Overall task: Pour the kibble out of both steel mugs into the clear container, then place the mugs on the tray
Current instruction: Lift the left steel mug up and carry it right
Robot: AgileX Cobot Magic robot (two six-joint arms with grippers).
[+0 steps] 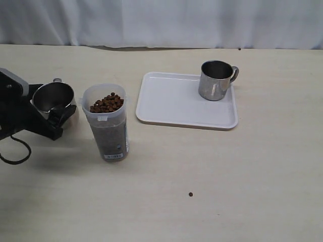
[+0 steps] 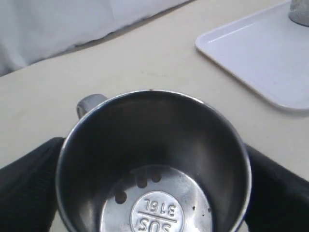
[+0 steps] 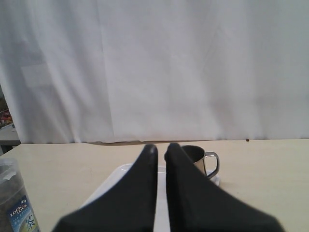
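Note:
One steel mug (image 1: 52, 96) is held empty above the table's left, its bare bottom showing in the left wrist view (image 2: 154, 145). My left gripper (image 1: 53, 105) is shut on it, black fingers (image 2: 29, 183) against both its sides. To its right stands the clear container (image 1: 107, 131), filled to below the rim with kibble (image 1: 106, 103). The other steel mug (image 1: 216, 80) stands upright on the white tray (image 1: 171, 101), at its far right corner. My right gripper (image 3: 161, 147) is shut and empty, hanging above the table and facing that mug (image 3: 195, 157). It is outside the exterior view.
A stray pellet (image 1: 191, 194) lies on the table in front of the tray, and another speck (image 1: 239, 49) by the white curtain at the back. The container's label (image 3: 21, 212) shows at the edge of the right wrist view.

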